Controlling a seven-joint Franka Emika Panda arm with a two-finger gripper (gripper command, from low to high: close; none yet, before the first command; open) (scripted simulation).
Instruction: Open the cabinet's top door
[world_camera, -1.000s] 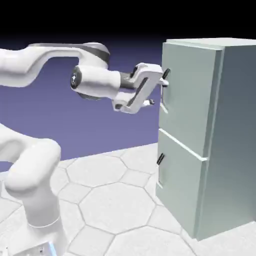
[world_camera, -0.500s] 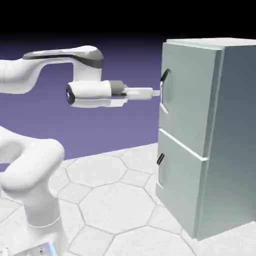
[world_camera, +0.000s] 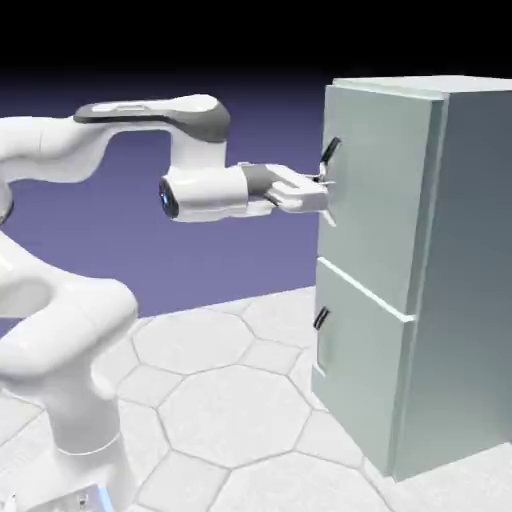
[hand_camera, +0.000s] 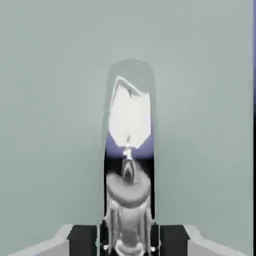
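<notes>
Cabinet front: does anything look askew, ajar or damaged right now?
Nothing stands out. The cabinet stands square, the top door and lower door both sit flush and shut, and the end effector is closed on the top door's handle.

Cabinet (world_camera: 420, 260) — right side cut off

The cabinet (world_camera: 415, 270) walls off the right; left of the pincer (world_camera: 322, 187), more of the cabinet door.
</notes>
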